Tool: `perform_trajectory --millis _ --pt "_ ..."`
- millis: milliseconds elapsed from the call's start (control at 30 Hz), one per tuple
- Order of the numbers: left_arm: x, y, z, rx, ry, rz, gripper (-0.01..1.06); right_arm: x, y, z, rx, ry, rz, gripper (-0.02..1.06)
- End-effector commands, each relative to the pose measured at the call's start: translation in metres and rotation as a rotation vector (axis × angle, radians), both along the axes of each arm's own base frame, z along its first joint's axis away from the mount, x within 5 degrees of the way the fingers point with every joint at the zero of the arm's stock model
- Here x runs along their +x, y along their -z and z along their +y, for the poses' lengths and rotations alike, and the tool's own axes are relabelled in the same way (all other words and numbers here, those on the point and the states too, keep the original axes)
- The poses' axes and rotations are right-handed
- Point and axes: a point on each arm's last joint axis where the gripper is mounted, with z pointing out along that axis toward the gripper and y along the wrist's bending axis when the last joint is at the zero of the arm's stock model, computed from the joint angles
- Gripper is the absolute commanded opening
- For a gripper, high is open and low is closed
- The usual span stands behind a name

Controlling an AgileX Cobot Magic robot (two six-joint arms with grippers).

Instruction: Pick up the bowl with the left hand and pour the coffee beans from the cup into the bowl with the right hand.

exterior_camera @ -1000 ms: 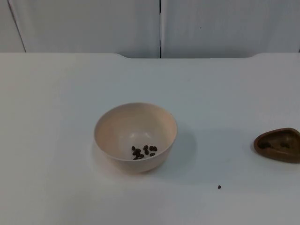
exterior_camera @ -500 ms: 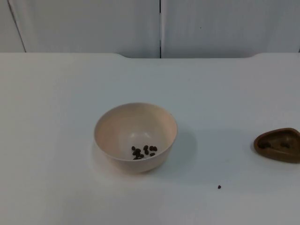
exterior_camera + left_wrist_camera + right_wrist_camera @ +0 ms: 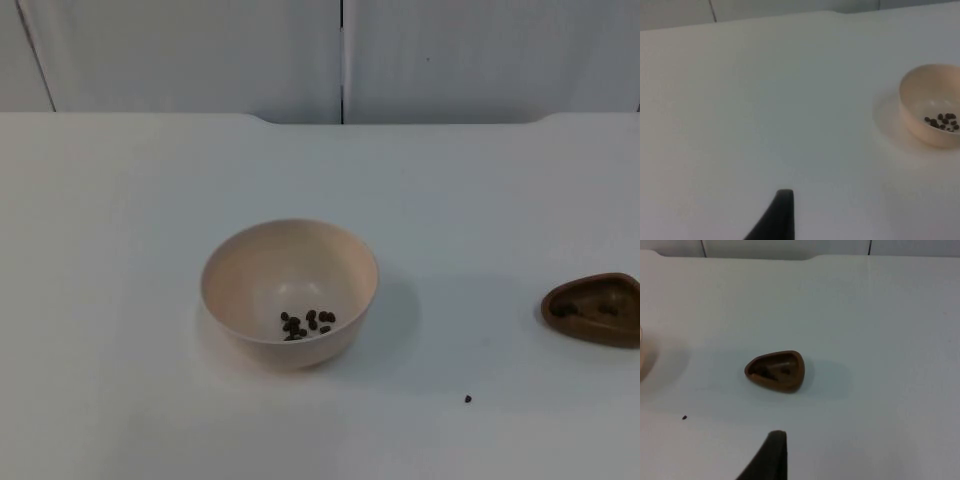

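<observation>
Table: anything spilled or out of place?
Yes. One stray coffee bean lies on the white table, between the bowl and the brown cup, apart from both. The other beans sit in the bowl. Both stand upright.

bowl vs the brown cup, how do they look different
The bowl is pale beige and round; the cup is dark brown with a pointed, teardrop outline. The bowl looks wider and deeper than the cup. Both stand on the table, apart, holding coffee beans.
</observation>
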Motion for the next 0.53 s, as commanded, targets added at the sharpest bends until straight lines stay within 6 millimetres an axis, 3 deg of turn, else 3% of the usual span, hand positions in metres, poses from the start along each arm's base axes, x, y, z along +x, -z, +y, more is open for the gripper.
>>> perform_trajectory --millis 0,500 --pt "-0.0002 0.0009 0.0003 -0.003 -0.028 -0.002 1.05 0.0 0.0 -0.0001 -0.008 0.004 -0.01 1.05" --pt "-0.0001 0.0009 -0.0004 -0.003 -0.183 -0.002 1.05 0.0 0.0 -0.0001 -0.008 0.004 -0.01 1.05"
